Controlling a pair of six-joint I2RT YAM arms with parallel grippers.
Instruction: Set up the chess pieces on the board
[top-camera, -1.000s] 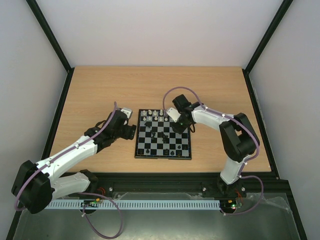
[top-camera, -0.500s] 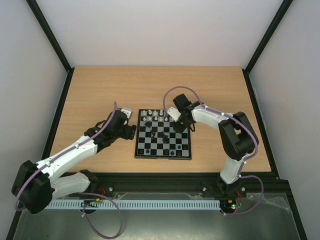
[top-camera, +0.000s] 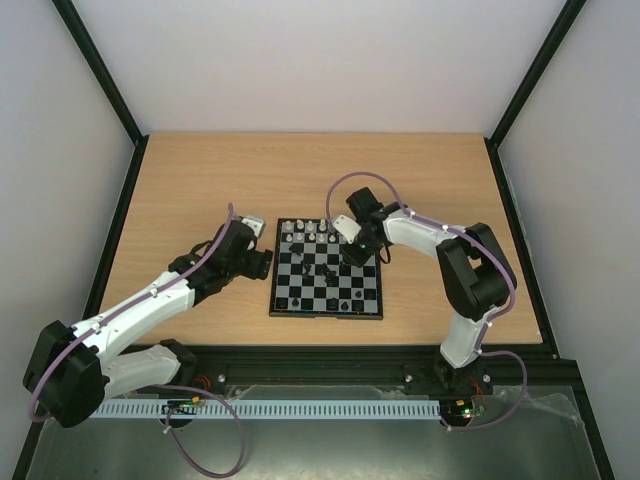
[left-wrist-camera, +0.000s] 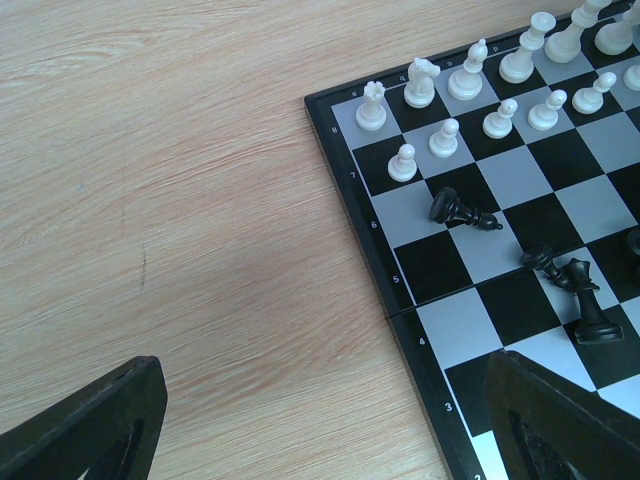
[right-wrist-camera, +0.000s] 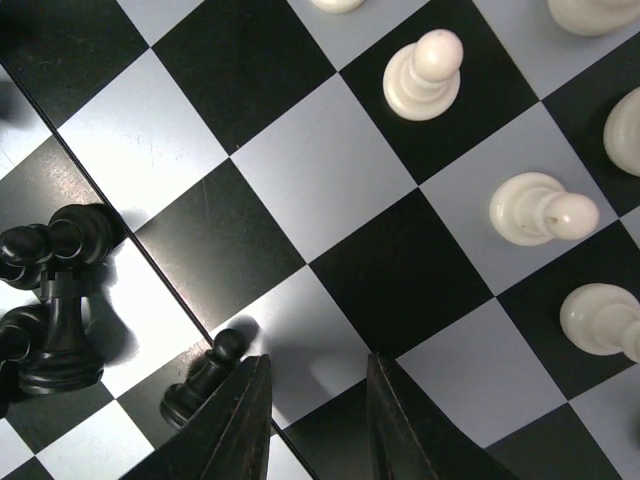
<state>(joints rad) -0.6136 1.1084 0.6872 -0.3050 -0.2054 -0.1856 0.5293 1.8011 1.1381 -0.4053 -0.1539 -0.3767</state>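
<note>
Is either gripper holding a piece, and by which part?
Nothing is held. The right gripper has only checkered chessboard in its narrow gap; a small black pawn lies outside one finger. The left gripper is wide open, empty.

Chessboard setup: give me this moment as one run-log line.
left gripper: open, left of board | right gripper: narrowly open, empty, over board beside black pawn | black pieces: some toppled mid-board

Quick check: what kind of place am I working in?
Probably a lab robot test cell: a wooden table boxed in by plain white walls and a black frame, with the left arm and right arm bolted at its near edge.
</note>
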